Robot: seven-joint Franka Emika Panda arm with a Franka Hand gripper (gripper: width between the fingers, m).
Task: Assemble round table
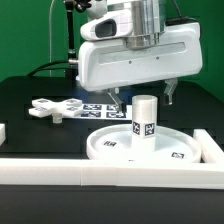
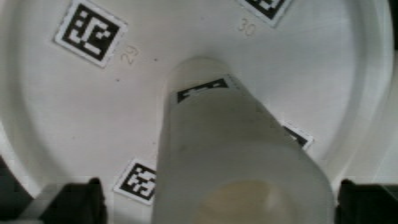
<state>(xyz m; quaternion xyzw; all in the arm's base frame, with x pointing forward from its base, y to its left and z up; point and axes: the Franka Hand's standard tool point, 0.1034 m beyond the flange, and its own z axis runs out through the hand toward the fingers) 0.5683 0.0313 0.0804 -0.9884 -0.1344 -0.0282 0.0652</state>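
Pincer (image 1: 145, 100) fingers (image 2: 80, 195) are held apart, one on each side of the leg (image 1: 145, 118), and nothing is gripped.

To the exterior view's left of the round disc (image 1: 110, 150), the cross-shaped piece (image 1: 55, 108) is laid flat, well apart from it. The leg is stood upright near the disc's middle.

A grab of the leg seems to be the step. It is done well if the leg is kept in the middle between the fingers and squeezed gently, so it is not tipped.

The gaps beside the leg are shown by both views. The cross-shaped piece is shown only by the exterior view.
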